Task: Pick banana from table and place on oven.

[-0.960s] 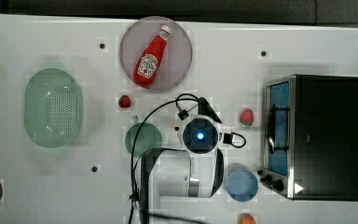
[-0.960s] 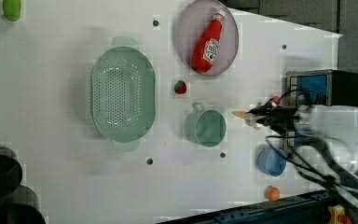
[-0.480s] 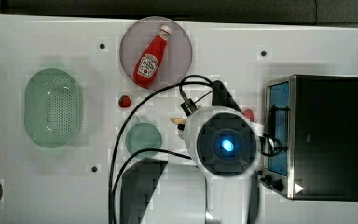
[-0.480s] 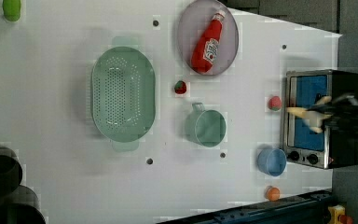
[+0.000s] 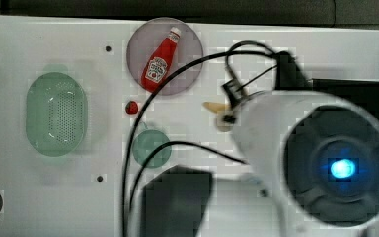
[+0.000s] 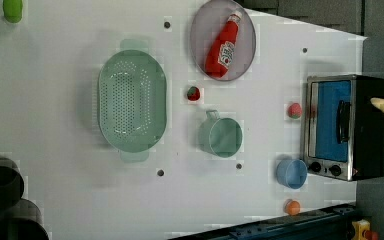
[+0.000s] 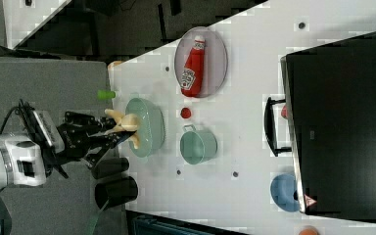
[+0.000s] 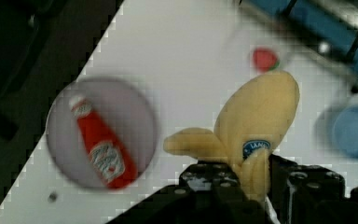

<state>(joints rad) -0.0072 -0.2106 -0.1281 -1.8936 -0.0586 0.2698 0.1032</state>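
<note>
The robot has the banana in its gripper, and the two black fingers pinch it at its lower end, so most of the yellow fruit sticks out past them. The banana is off the table and up in the air. In the right view the gripper and banana show high above everything, in front of the green strainer. In the left view the tip of the banana peeks in at the left view's right edge, just past the black top of the oven. So the picking-up step looks done, and the carrying step is on now. The oven stands on the table near a strawberry and a blue cup, with its blue glass door facing the middle of the table. Next, the arm probably has to bring the banana over the flat black top of the oven, come down gently, and only then let the fingers spread. If it lets go too high or too close to the edge, the banana could roll off.
</note>
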